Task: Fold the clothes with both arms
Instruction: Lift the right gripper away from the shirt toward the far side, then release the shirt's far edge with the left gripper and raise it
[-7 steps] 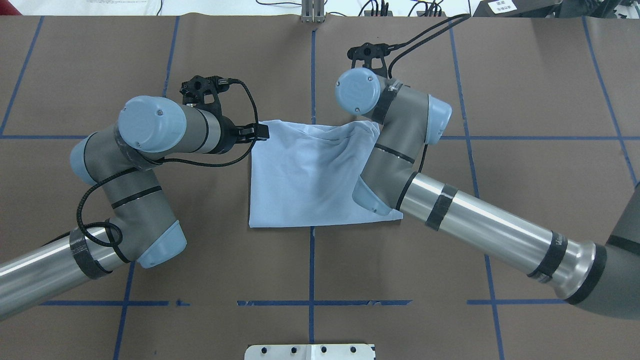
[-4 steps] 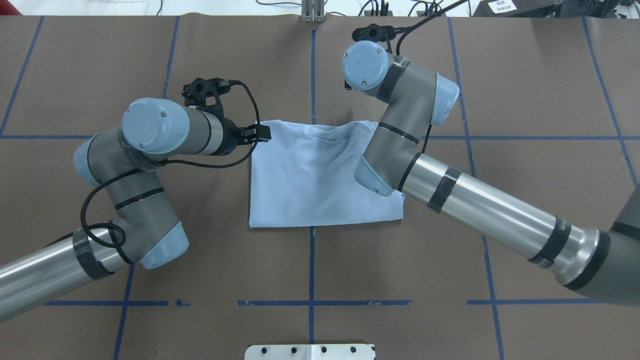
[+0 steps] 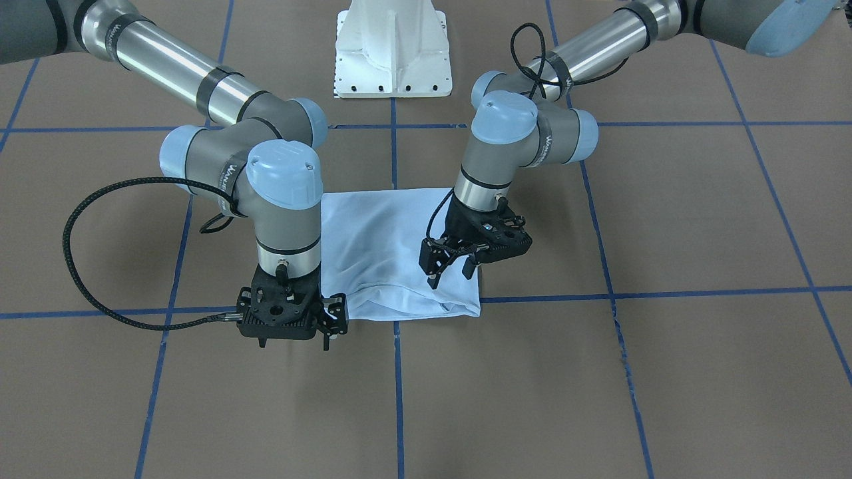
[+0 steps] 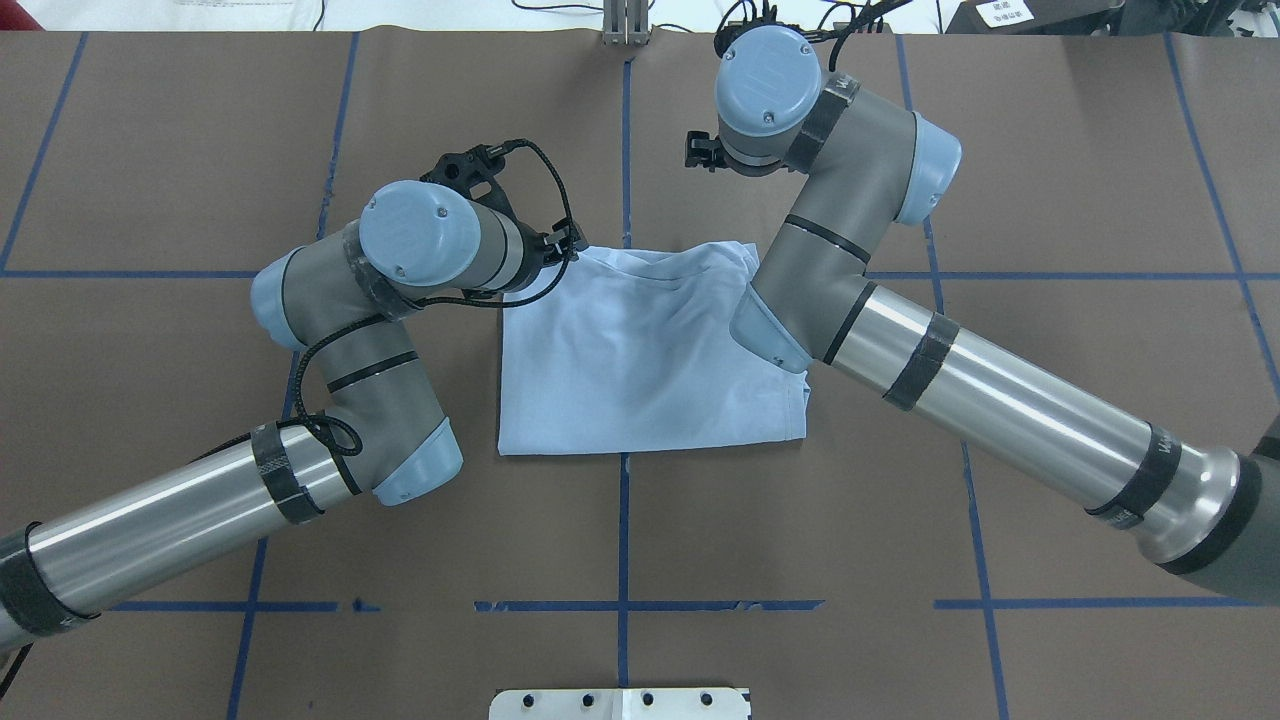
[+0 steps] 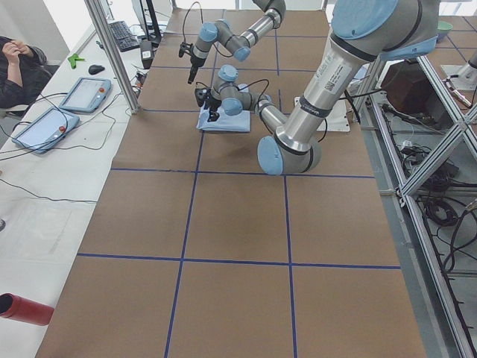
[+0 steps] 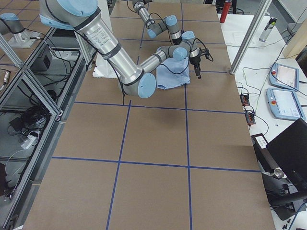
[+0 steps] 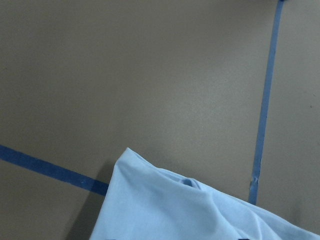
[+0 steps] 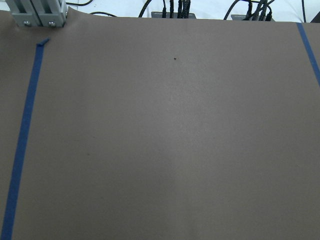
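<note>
The pale light-blue T-shirt [image 4: 640,350] lies folded into a rough rectangle at the middle of the table [image 3: 386,246], its far edge rumpled. No print or label shows. My left gripper [image 3: 451,273] hovers over the shirt's far left corner [image 4: 570,245], fingers apart with nothing between them. The left wrist view shows that corner [image 7: 175,210] lying on the table. My right gripper [image 4: 697,150] hangs raised beyond the shirt's far right corner [image 3: 333,322], open and empty. The right wrist view holds mostly bare brown table.
Blue tape lines [image 4: 623,520] grid the brown table cover. The white pedestal base [image 3: 393,53] stands at the robot's side and an aluminium post [image 4: 625,25] at the far edge. A person [image 5: 19,71] sits by tablets [image 5: 86,93] at a side desk.
The right gripper has risen toward the far edge. The left wrist has turned and lowered toward the far left corner.
</note>
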Motion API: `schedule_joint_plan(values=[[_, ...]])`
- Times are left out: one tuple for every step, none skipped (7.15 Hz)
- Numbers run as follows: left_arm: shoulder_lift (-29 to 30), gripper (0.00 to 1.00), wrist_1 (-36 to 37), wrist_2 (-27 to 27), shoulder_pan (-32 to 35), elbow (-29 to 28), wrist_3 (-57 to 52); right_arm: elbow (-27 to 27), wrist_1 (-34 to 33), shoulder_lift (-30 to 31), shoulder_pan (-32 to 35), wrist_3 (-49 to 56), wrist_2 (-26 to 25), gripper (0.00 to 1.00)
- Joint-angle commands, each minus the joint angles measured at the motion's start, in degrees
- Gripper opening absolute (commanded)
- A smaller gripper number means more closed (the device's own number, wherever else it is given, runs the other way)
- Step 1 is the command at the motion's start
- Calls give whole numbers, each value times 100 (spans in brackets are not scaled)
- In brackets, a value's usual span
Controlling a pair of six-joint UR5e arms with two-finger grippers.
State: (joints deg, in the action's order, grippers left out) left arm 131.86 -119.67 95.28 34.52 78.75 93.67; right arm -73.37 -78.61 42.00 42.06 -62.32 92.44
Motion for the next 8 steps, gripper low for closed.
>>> schedule_joint_plan(values=[[199, 68, 40, -97, 54, -298, 142, -46, -5, 54, -13, -8, -7, 100], [226, 67, 66, -97, 63, -412, 142, -46, 3, 54, -13, -8, -7, 100], [270, 66, 75, -97, 81, -465, 142, -37, -5, 63, -22, -17, -16, 100], [305, 60, 75, -97, 81, -518, 142, -37, -6, 72, -31, -25, -25, 100], [323, 42, 75, -97, 81, -536, 151, -37, -6, 72, -39, -34, -25, 100], [323, 10, 67, -97, 81, -527, 151, -37, -6, 72, -40, -43, -25, 100], [314, 0, 67, -97, 89, -527, 125, -37, -6, 63, -40, -52, -25, 100], [314, 0, 67, -123, 124, -527, 116, -37, -6, 72, -48, -60, -25, 100]])
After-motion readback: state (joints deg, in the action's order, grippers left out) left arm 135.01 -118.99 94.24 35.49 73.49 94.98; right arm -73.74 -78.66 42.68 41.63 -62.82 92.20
